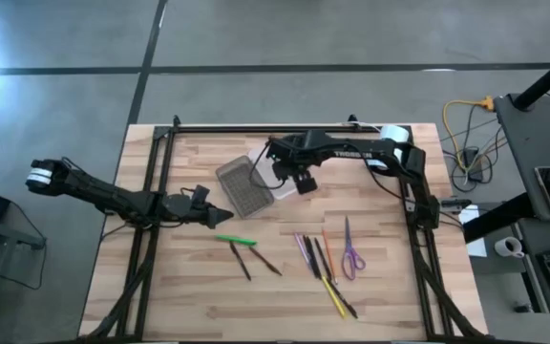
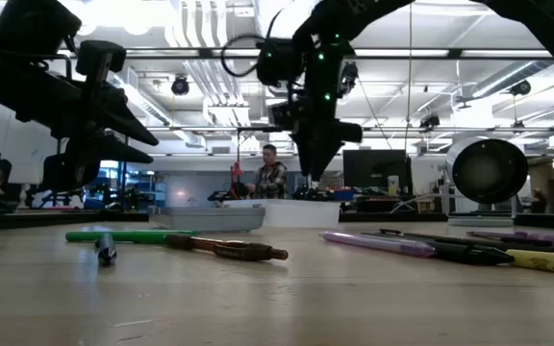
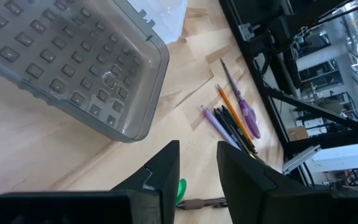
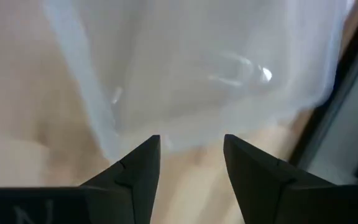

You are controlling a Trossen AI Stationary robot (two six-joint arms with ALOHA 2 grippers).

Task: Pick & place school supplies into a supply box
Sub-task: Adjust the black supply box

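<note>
The supply box lies open on the table: its grey textured half (image 1: 241,187) (image 3: 73,68) and its clear lid (image 1: 273,188) (image 4: 216,68) lie side by side. My right gripper (image 1: 285,179) (image 4: 191,149) hovers open just above the lid. My left gripper (image 1: 223,216) (image 3: 197,165) is narrowly open and points at the box's near end, above the green pen (image 1: 235,240) (image 2: 128,234). Two dark pencils (image 1: 254,260) lie nearer. A bundle of pens (image 1: 315,256), an orange pencil (image 1: 327,245), a yellow pen (image 1: 333,292) and purple scissors (image 1: 350,250) lie to the right.
A white roll (image 1: 395,136) (image 2: 489,170) sits at the table's far right corner by the right arm's base. Dark frame rails (image 1: 151,191) run along the left, right and far edges. A person (image 2: 272,178) stands in the room beyond.
</note>
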